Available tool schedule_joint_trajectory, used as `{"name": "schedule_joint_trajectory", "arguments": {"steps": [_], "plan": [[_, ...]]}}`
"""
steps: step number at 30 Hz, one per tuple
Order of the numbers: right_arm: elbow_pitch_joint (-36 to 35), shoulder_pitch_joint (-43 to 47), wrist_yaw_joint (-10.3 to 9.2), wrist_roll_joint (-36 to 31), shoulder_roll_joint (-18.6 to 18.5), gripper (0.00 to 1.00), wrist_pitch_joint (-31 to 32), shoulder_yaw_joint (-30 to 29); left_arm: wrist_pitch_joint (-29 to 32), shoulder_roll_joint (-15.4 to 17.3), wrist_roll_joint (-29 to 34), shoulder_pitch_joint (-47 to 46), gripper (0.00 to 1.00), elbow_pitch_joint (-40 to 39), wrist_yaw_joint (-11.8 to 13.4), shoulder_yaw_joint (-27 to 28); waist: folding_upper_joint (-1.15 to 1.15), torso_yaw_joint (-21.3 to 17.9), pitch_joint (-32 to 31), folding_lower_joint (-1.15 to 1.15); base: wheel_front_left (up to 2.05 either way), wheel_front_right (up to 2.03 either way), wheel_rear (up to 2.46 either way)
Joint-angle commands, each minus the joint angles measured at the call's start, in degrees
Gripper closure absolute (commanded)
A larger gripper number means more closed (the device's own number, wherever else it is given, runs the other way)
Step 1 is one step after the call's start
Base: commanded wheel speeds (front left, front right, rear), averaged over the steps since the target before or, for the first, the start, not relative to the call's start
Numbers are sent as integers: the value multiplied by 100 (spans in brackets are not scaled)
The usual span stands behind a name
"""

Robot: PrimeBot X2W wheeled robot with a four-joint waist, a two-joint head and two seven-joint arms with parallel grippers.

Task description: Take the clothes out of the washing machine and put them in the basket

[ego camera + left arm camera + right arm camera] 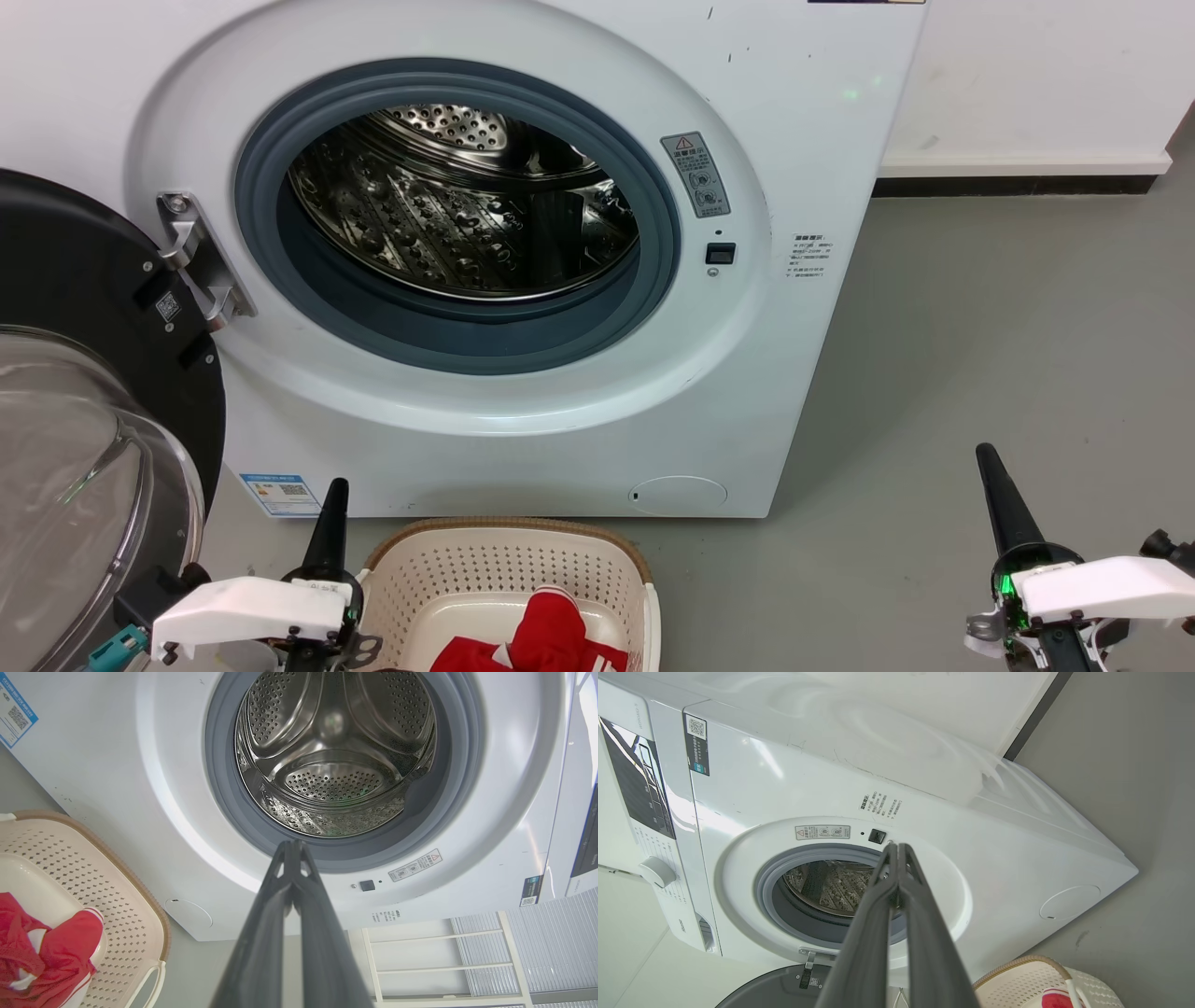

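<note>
Swinging sideways, the left gripper (334,499), shut tight and empty like the right gripper (988,462), could bump the small cream plastic basket (485,569) beside it and spill the bright red striped clothes (551,635) lying inside, by the big white washing machine (560,448).

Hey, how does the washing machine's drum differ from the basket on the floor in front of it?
The drum is shiny steel; the basket is cream plastic with a brown rim. The drum opens toward the front; the basket opens upward from the grey floor. No clothes are visible in the drum; the basket holds the red clothes. Both are perforated.
</note>
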Motion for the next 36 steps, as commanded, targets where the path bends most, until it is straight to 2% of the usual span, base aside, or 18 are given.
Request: {"name": "schedule_joint_trajectory", "arguments": {"steps": [1,7,36], "plan": [[-5,-118,-1,150,-27,100,34,-27,42,39,-147,-124,100,-9,-44,40,0,2,0,0,0,0,0],[53,-191,-1,568,-21,100,151,-78,148,35,-583,-193,100,34,-114,91,0,13,-2,0,0,0,0],[234,-394,-2,1858,19,100,522,-256,499,13,-1934,-381,100,187,-311,267,0,52,-10,0,0,0,0]]}}
